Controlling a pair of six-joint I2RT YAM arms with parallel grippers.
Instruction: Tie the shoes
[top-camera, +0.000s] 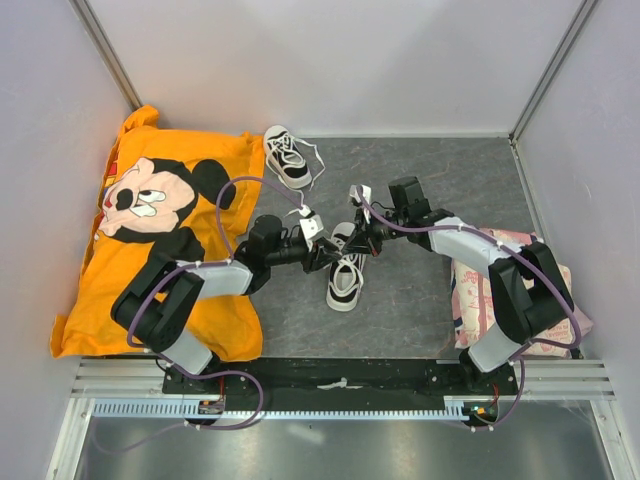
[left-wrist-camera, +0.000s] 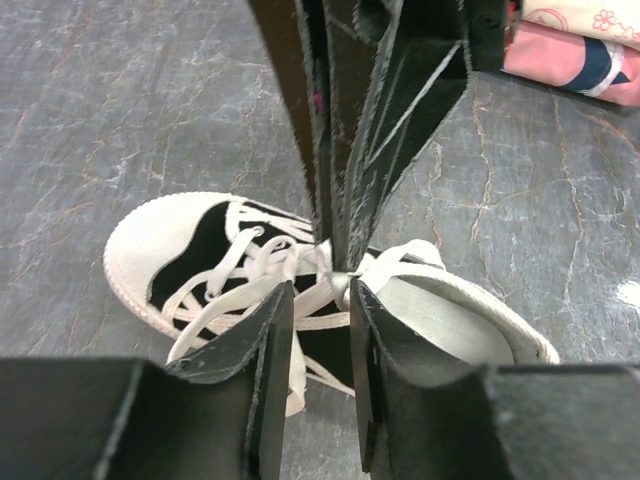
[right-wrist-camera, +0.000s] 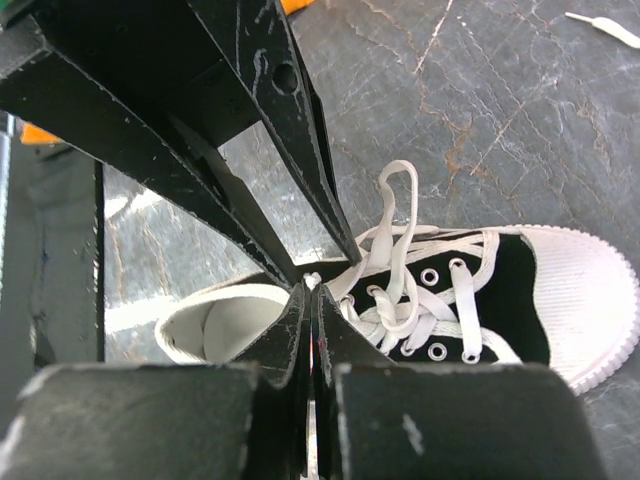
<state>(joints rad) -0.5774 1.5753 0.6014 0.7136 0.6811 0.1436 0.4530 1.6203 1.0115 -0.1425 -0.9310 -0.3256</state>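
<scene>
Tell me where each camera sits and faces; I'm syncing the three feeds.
Top external: above and behind the bases, looking down on the table; both arms show, left tool and right tool meeting over the near shoe.
Left wrist: on the left arm, looking past its own open tool at that shoe.
Right wrist: on the right arm, facing the opposite way, tool shut on the laces.
Shared: both wrist views show that shoe and the other arm's tool.

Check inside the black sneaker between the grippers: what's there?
Only pale lining shows inside the black white-toed sneaker; its middle is covered by white laces, the opening partly by the right gripper.
</scene>
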